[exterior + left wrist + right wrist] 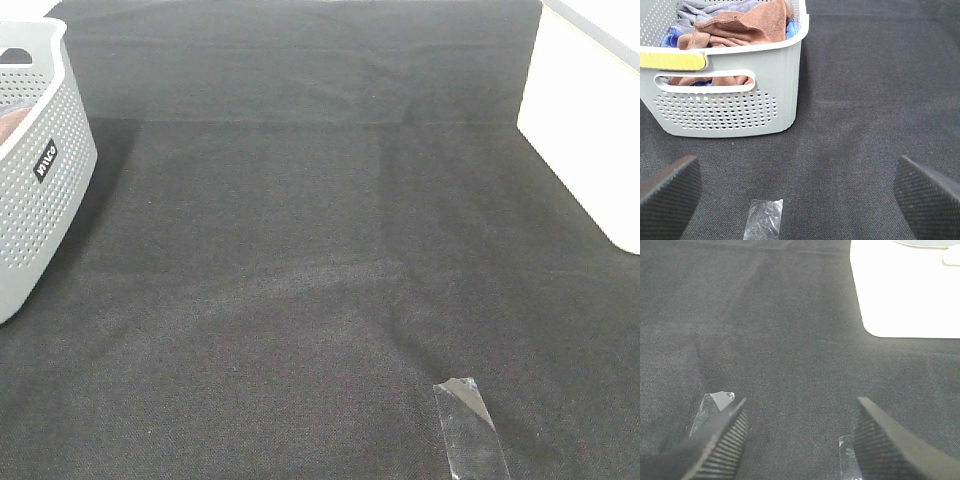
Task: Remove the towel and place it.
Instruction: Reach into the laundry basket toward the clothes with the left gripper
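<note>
Towel (740, 27) is seen bunched in basket (780, 90) against grey cloth (710, 7), left gripper (799, 192) and right gripper (802, 440) are held spread and empty, and grey cloth could be dragged out too if pinched together.

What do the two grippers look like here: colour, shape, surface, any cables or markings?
Only fingertips show. The left gripper has two dark grey, blunt rounded fingers with fine dotted texture. The right gripper has similar dark, wedge-shaped fingers with a ribbed surface. No cables or markings are visible; the high view shows neither arm.
</note>
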Action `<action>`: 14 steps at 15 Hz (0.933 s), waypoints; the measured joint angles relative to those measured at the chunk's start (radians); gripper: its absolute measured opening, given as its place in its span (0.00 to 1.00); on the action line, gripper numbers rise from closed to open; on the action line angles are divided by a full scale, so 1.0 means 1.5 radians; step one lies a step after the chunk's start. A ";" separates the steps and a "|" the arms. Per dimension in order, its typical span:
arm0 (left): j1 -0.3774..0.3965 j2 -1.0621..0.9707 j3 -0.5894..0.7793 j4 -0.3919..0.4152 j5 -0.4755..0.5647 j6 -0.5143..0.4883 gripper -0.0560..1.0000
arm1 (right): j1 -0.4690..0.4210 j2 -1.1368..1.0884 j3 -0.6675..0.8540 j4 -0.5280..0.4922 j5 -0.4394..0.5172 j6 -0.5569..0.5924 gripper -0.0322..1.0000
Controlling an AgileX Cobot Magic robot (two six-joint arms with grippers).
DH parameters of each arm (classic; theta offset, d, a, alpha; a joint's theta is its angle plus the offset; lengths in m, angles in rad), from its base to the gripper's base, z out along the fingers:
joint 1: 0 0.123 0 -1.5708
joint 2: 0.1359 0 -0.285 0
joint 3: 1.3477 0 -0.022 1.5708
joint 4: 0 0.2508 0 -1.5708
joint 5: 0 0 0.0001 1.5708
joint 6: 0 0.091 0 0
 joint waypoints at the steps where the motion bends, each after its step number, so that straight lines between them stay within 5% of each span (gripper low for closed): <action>1: 0.000 0.000 0.000 0.000 0.000 0.000 0.99 | 0.000 0.000 0.000 0.000 0.000 0.000 0.60; 14: 0.000 0.000 0.000 -0.002 0.000 0.005 0.99 | 0.000 0.000 0.000 0.000 0.000 0.000 0.60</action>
